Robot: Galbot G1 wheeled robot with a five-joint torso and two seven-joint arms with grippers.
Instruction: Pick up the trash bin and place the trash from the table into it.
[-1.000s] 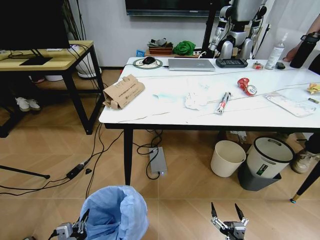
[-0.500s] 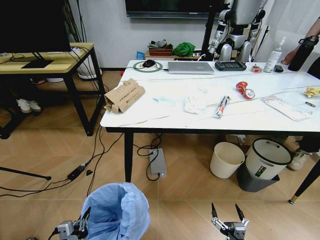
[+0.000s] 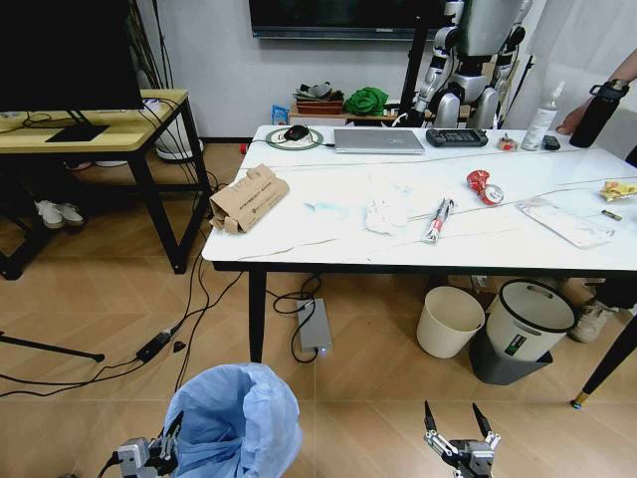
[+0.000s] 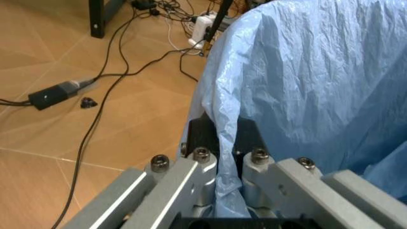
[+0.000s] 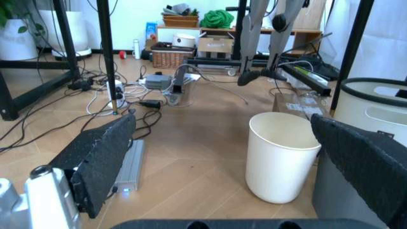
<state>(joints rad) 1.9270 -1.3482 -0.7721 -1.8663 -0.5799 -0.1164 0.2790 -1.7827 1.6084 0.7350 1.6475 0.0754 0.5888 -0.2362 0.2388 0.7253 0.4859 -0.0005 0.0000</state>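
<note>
The trash bin, lined with a crinkled light-blue bag, hangs low over the floor in front of the table. My left gripper is shut on its rim. In the left wrist view the fingers pinch the bag's edge on the trash bin. My right gripper is open and holds nothing, low at the right. On the table lies the trash: torn cardboard, white tissue, a crushed red can, a clear plastic sheet and a yellow wrapper.
Under the table's right half stand a cream round bin and a grey-black bin. Cables and a power brick lie on the floor by the table leg. A wooden desk stands at the left. A laptop sits at the table's back.
The whole head view has shifted a little, so the camera has moved. The bin stays in my left gripper and the right gripper stays open.
</note>
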